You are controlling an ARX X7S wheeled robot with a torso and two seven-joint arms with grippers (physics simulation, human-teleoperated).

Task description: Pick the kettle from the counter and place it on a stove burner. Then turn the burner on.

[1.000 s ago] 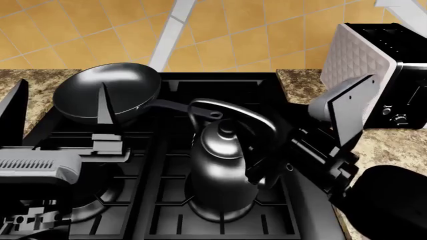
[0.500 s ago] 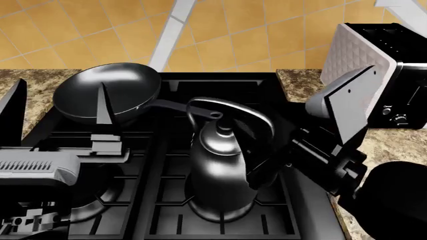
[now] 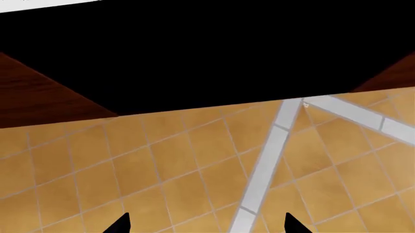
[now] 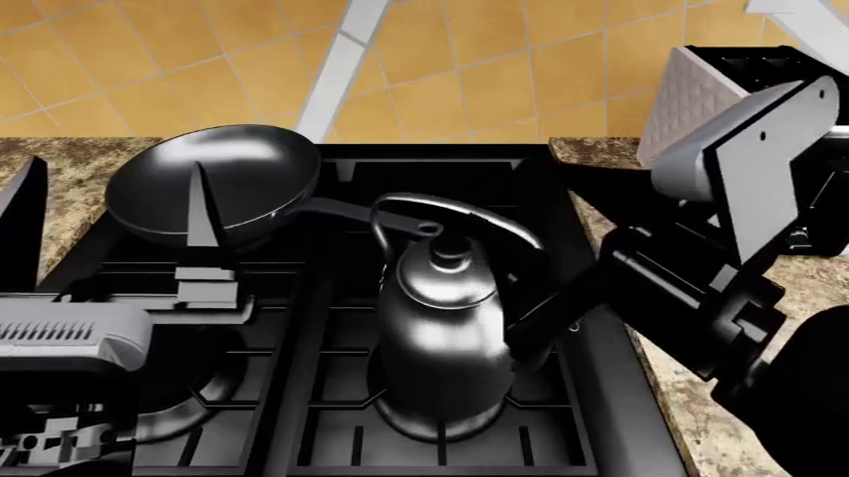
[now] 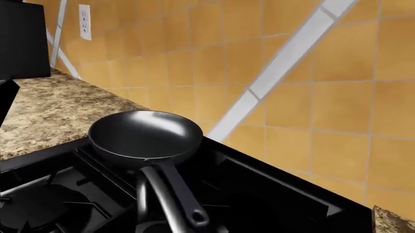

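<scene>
Kettle (image 4: 444, 343): stood upright on the front stove burner (image 4: 438, 422) grate, placement judged complete. Right gripper (image 4: 531, 333): fingers just beside the kettle's belly; whether released or touching cannot be told. Left gripper (image 4: 119, 214): fingers spread, grasping nothing, raised above the frying pan (image 4: 213, 184). Granite tabletop (image 4: 603, 159): flanks the range. Burner lighting is judged pending.

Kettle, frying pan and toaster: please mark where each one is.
kettle (image 4: 444, 348), head view, on its rounded steel body.
frying pan (image 5: 144, 135), right wrist view, on its inner base.
toaster (image 4: 701, 87), head view, on its quilted white side.
</scene>
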